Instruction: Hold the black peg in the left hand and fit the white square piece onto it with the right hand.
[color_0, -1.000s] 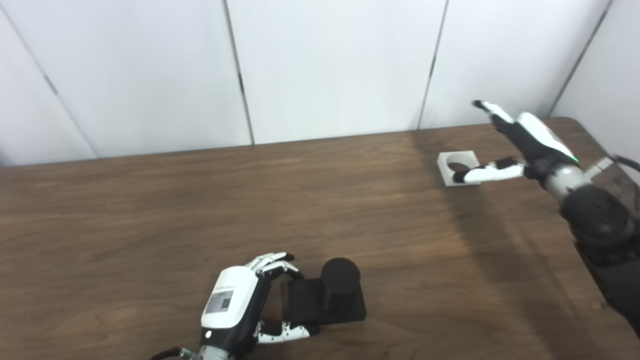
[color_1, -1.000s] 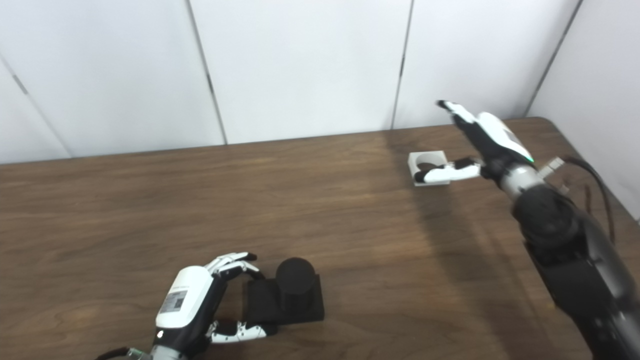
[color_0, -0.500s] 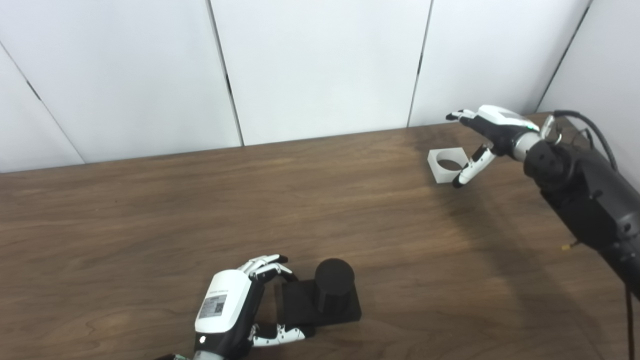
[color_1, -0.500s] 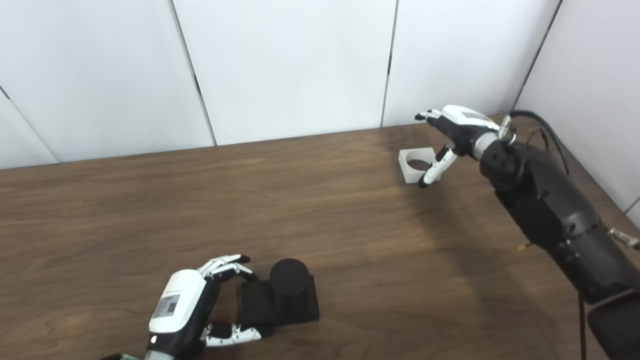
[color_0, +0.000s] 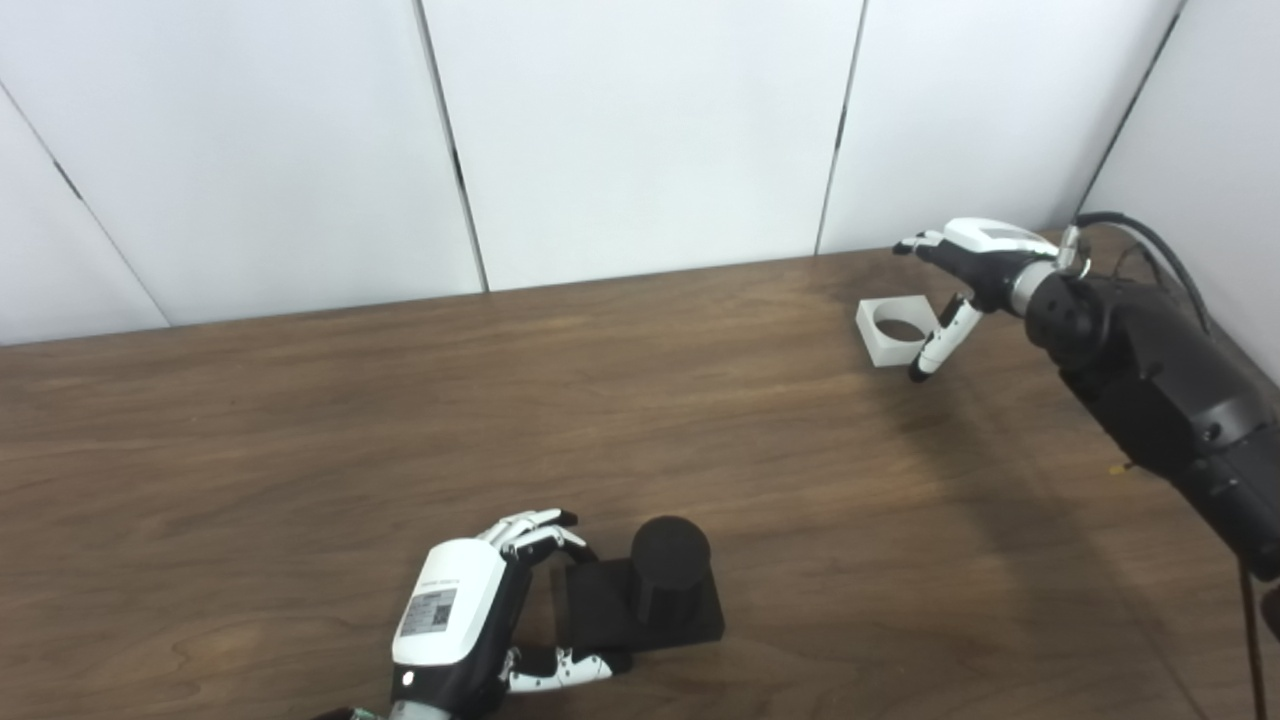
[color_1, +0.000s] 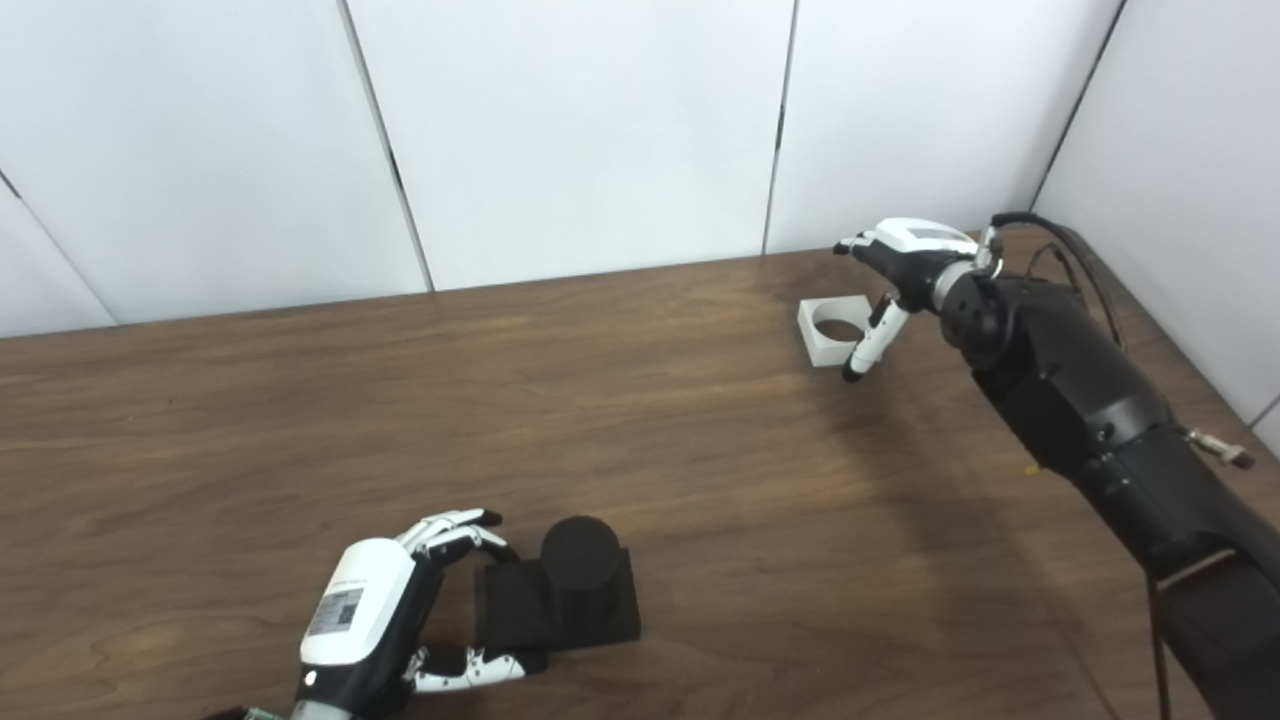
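- The left hand rests low on the brown desk; its fingers curl toward the far corner of the black base, and the thumb lies along the near edge of this base.
- The black peg stands upright on its flat square base just to the right of the left hand. The hand brackets the left end of the base, but I cannot tell if it really presses on it, so the grasp is not certain.
- The right hand is at the far right part of the desk, released, with its fingers apart; they stretch over the far side of the white square piece, and the thumb points down just beside the right edge of the piece.
- The white square piece lies flat on the desk, with its round hole facing up, directly below and left of the right hand. It is well apart from the peg.
- Nothing else stands on the desk between the two hands. White wall panels rise behind the desk, and a black cable loops beside the right forearm.
- The right eye view shows more of the right forearm; in both views the thumb overlaps the corner of the piece.
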